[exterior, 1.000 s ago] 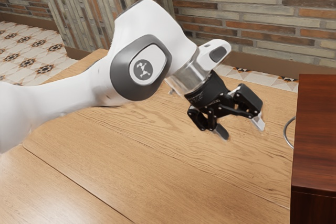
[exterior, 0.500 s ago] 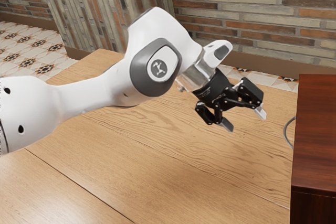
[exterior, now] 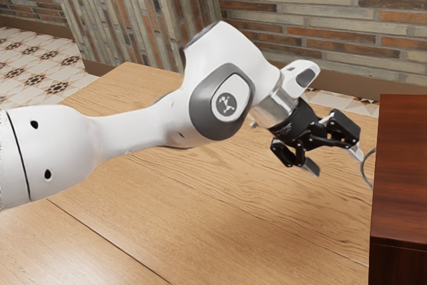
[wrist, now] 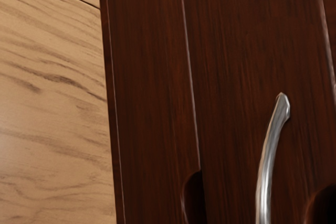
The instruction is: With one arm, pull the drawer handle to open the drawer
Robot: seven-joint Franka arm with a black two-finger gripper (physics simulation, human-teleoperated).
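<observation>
Wooden table (exterior: 200, 231); brick wall (exterior: 333, 18) behind; patterned floor tiles (exterior: 33, 65).

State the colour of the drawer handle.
The drawer handle is shiny silver metal; the wrist view shows it best.

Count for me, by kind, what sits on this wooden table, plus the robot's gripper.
Dark wooden drawer cabinet: 1
Curved metal handle: 1
Black two-finger gripper: 1
Total: 3

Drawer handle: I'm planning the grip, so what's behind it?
Behind the metal handle sits the dark wood drawer front; the drawer's inside is covered by that front.
</observation>
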